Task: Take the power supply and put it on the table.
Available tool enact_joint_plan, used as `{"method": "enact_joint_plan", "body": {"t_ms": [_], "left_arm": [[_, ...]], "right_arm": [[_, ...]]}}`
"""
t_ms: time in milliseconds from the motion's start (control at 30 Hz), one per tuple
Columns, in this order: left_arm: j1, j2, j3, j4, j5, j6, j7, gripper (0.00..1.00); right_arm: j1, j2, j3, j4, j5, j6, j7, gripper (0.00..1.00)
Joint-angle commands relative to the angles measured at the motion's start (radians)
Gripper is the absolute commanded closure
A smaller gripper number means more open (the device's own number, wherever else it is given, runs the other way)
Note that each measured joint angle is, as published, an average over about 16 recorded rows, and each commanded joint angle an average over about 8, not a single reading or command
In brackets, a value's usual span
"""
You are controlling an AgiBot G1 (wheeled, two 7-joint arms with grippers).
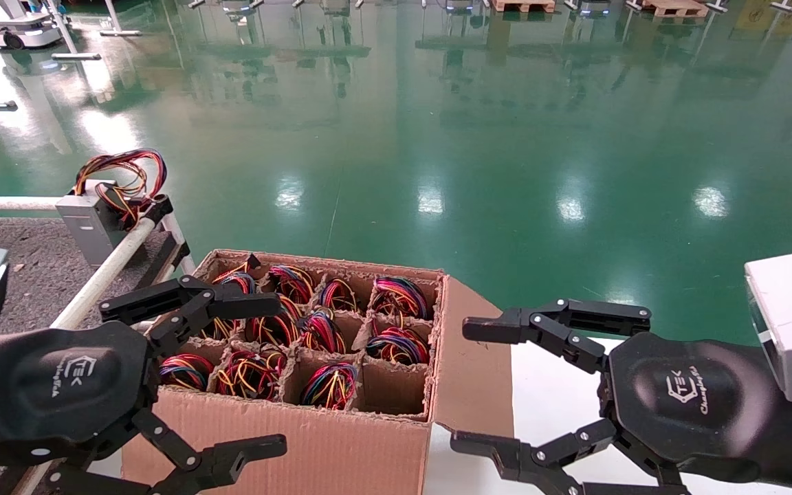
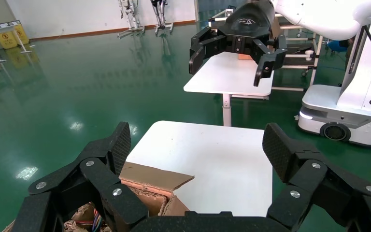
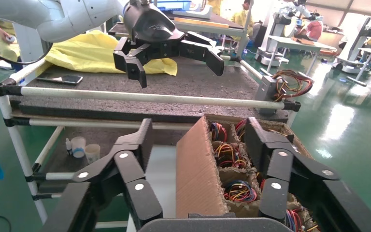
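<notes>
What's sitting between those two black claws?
In the head view, the cardboard carton of wire bundles sits between the left gripper and right gripper, both with jaws open.

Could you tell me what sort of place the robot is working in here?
Probably a factory or robot-testing hall: a glossy green floor stretches away, wooden pallets sit at its far edge, another wheeled robot base is parked nearby, and people work at benches behind.
</notes>
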Motion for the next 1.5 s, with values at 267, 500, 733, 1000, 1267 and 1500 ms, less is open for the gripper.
{"method": "enact_joint_plan", "body": {"t_ms": [267,500,733,1000,1267,1500], "left_arm": [[-0.043,0.008,0.031,0.003,0.069,-0.021,-0.034,0.0],[-0.19,0.069,0.119,0.039,0.221,-0.04,-0.15,0.0],[-0.292,0.17,0.199,0.19,0.303,0.018,-0.193,0.0],[-0.343,0.272,0.272,0.396,0.362,0.059,-0.212,0.0],[-0.373,0.336,0.328,0.542,0.426,0.055,-0.191,0.0],[-0.381,0.362,0.346,0.622,0.456,0.041,-0.148,0.28]], "right_arm": [[0.0,0.0,0.0,0.0,0.0,0.0,0.0,1.0],[0.0,0.0,-0.001,-0.001,0.0,0.0,0.0,1.0],[0.001,0.0,-0.001,-0.001,0.001,0.0,-0.001,1.0],[0.001,0.0,-0.001,-0.001,0.001,0.0,-0.001,0.73],[0.001,0.0,-0.002,-0.001,0.001,0.0,-0.001,0.0],[0.001,0.001,-0.002,-0.001,0.001,0.0,-0.001,0.0]]}}
